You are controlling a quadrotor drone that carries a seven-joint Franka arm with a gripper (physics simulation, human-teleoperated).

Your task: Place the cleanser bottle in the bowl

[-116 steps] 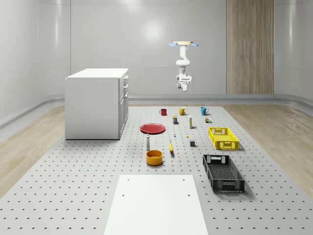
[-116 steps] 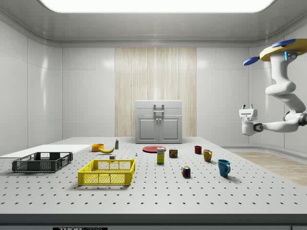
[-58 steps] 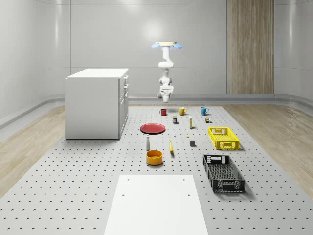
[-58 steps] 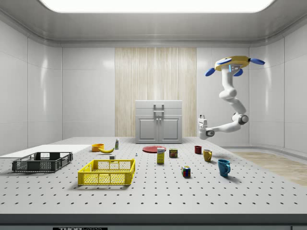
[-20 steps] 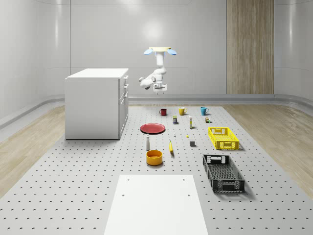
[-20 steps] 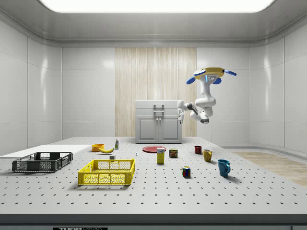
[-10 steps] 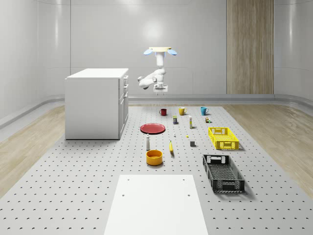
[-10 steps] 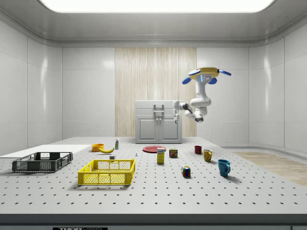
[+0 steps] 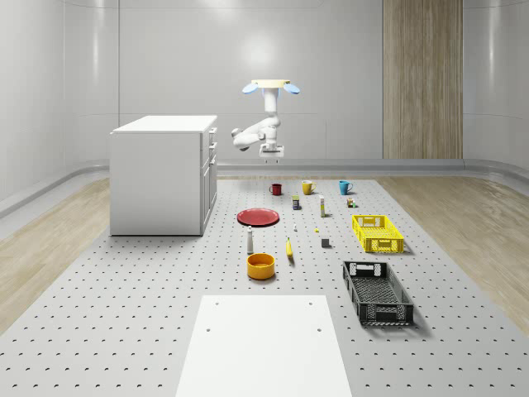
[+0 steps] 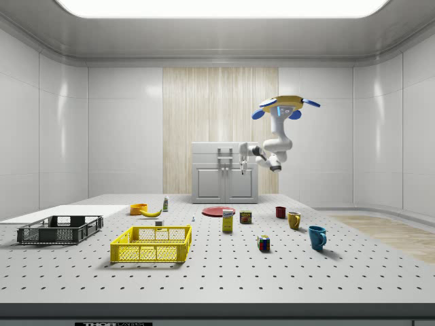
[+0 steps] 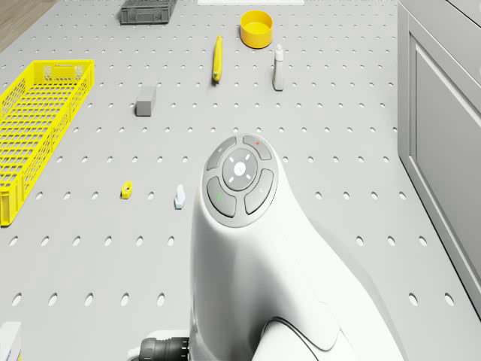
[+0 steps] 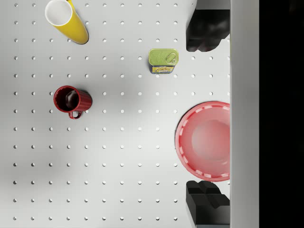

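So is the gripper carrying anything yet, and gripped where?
Nothing is held. The gripper is open and empty, high above the red plate; the cleanser bottle stands untouched beside the bowl.

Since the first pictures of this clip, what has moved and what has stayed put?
The drone has flown toward the whole-scene view's left and dropped lower; it now hovers above the table's far end near the cabinet. The arm has folded, its pincer pointing down over the red plate. The cleanser bottle and bowl are untouched.

White cleanser bottle (image 9: pixel 250 241) standing, orange bowl (image 9: pixel 260 265) sitting, red plate (image 9: pixel 259 217) lying, yellow crate (image 9: pixel 377 233) resting, grey dotted table (image 9: pixel 124 314) stretching.
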